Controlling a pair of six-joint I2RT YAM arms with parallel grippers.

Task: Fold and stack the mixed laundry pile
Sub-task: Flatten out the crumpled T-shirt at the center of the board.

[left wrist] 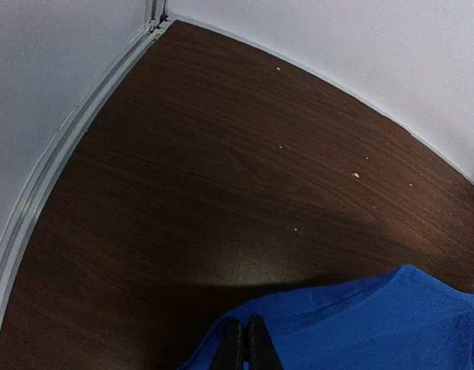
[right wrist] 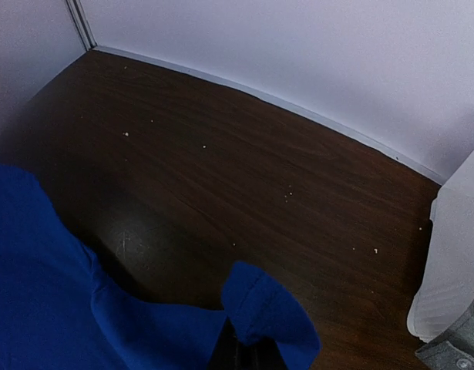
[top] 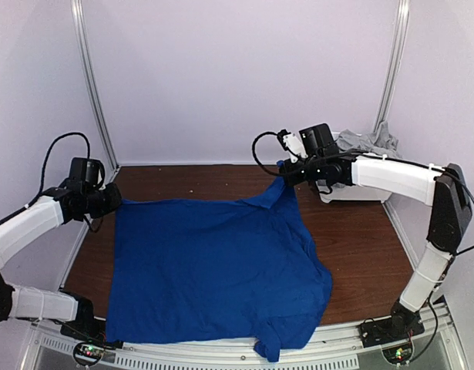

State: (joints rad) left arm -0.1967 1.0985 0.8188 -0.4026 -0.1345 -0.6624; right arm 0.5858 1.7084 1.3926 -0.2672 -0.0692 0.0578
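A royal-blue shirt from the mixed laundry pile lies spread over the brown table, its near hem hanging over the front edge. My left gripper is shut on the shirt's far left corner, and in the left wrist view the fingertips pinch the blue cloth well above the wood. My right gripper is shut on the far right corner and holds it lifted, with a blue fold curled over the gripper. A light-grey garment sits in the bin behind the right arm.
A white plastic bin stands at the back right, close beside the right wrist; its wall shows at the right of that wrist's view. Bare wood runs along the back wall. White walls enclose the table on three sides.
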